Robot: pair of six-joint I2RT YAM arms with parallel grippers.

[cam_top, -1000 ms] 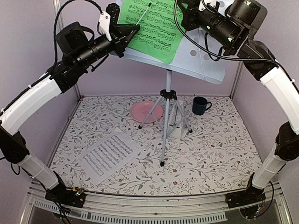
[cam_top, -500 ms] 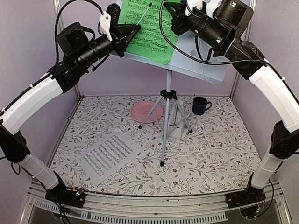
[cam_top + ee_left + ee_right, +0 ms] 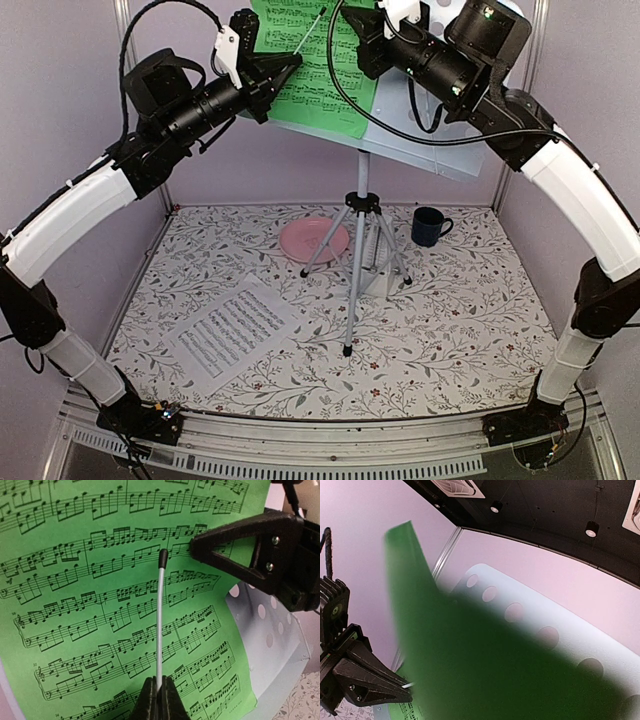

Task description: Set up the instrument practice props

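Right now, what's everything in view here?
music stand: one, pale grey-blue, centre, on tripod legs
green music sheet: one, green, on the stand
thin rod: one, silver, black-tipped, across the green sheet
white music sheet: one, white, flat, front left
metronome: one, white, behind the tripod legs
plate: one, pink, left of stand
mug: one, dark blue, right of stand
tablecloth: one, floral, under everything
left gripper: one, black, shut on thin rod
right gripper: one, black, shut, tip at green sheet

Sheet [image 3: 310, 85] on stand [image 3: 440, 155]: right of left gripper [image 3: 295, 60], left of right gripper [image 3: 195, 547]. Well below both, on table [image 3: 480, 330]: second sheet [image 3: 235, 328] under left gripper, plate [image 3: 312, 240] behind it, mug [image 3: 428, 226] under right gripper.
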